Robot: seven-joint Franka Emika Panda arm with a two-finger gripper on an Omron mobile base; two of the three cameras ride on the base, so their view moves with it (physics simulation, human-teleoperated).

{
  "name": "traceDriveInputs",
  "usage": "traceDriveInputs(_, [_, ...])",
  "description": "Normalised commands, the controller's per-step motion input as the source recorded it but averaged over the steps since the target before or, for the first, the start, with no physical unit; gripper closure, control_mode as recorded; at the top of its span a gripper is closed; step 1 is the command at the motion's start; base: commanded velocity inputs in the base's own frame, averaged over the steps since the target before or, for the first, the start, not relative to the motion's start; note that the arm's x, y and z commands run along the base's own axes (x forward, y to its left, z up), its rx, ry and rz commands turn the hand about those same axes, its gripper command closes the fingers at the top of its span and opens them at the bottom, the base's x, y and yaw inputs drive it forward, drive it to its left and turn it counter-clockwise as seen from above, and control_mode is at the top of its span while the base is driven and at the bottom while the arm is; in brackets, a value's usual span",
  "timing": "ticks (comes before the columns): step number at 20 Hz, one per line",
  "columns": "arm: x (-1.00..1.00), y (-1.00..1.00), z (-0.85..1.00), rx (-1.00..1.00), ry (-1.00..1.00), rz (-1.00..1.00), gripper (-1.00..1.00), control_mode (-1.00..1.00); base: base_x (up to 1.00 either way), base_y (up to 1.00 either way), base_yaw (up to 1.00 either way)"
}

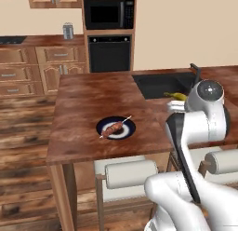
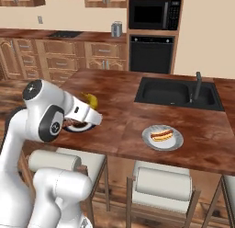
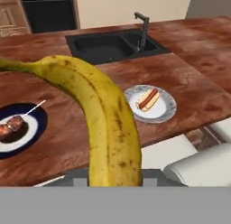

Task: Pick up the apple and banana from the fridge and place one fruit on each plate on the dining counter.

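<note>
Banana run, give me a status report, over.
Gripper shut on banana, above the dining counter. Navy plate already holds a meat skewer; grey plate holds a hot dog.

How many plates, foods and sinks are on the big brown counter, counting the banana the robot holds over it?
Plates: 2, a dark navy plate and a light grey plate.
Foods: 3, a banana, a meat skewer and a hot dog.
Sinks: 1, the black sink.
Total: 6
</note>
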Motion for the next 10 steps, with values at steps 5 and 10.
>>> traceDriveInputs(5, [0.33,-0.78,-0.14,0.00,0.17,-0.35,1.00,-1.00,0.00,0.00,0.00])
traceDriveInputs(10, [0.41,-0.62,-0.18,0.05,0.22,-0.29,1.00,-1.00,0.00,0.00,0.00])
